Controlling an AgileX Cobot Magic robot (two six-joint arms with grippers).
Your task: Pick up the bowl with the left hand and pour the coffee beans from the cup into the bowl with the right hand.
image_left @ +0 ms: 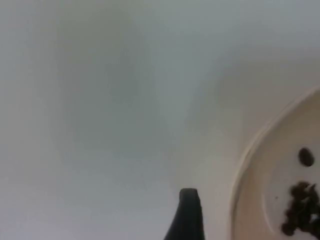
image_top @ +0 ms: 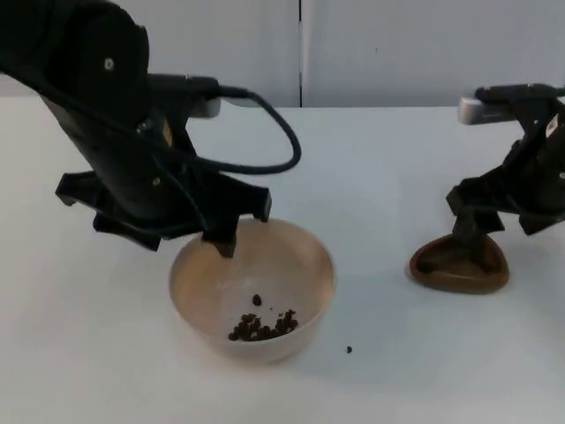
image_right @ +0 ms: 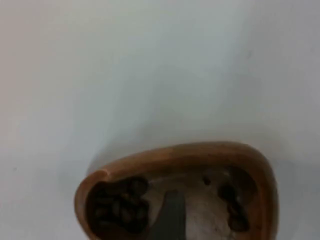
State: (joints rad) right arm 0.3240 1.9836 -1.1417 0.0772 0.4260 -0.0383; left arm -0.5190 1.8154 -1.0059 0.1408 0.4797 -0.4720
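Observation:
A pale beige bowl (image_top: 305,265) stands on the white table with a small heap of coffee beans (image_top: 262,327) at its bottom. My left gripper (image_top: 225,247) hangs open at the bowl's far rim. In the left wrist view one black fingertip (image_left: 188,217) stands outside the bowl's rim (image_left: 245,165), a little apart from it, with beans (image_left: 300,200) inside. The brown cup (image_top: 459,276) rests on the table at the right. My right gripper (image_top: 470,240) reaches down into it. Inside the cup (image_right: 175,155) lie several beans (image_right: 117,205).
One stray bean (image_top: 349,350) lies on the table just right of the bowl's front. The grey partition wall (image_top: 397,44) closes off the back. Bare table (image_top: 388,177) stretches between the bowl and the cup.

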